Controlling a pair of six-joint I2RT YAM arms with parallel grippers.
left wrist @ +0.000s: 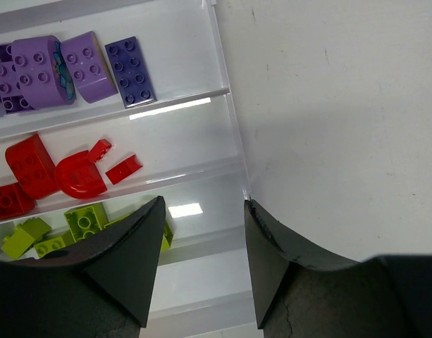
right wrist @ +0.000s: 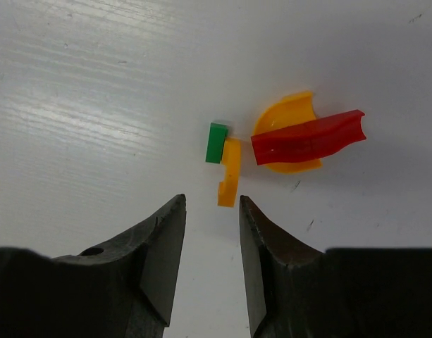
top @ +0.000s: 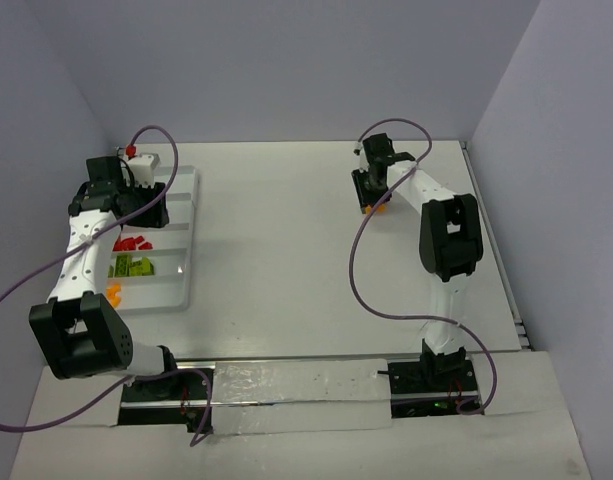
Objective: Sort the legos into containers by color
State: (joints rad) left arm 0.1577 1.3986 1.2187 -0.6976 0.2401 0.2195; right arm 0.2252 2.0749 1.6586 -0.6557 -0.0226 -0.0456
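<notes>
Right gripper (right wrist: 212,201): jaws narrowly apart, nothing between. Just ahead on the table (right wrist: 96,84) is a slim curved orange lego (right wrist: 230,172), long axis pointing away from the jaws. A small green lego (right wrist: 216,142) touches its far end. A red arched lego (right wrist: 309,137) lies crosswise, apparently atop an orange half-round (right wrist: 286,113). Left gripper (left wrist: 203,204): jaws apart, empty, over the tray (left wrist: 233,141). Purple legos (left wrist: 60,67), red legos (left wrist: 53,172) and lime legos (left wrist: 82,222) lie in separate compartments.

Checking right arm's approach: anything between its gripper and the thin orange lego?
Nothing visible: bare table between the right gripper and the thin orange lego. A green lego sits against its far side.
</notes>
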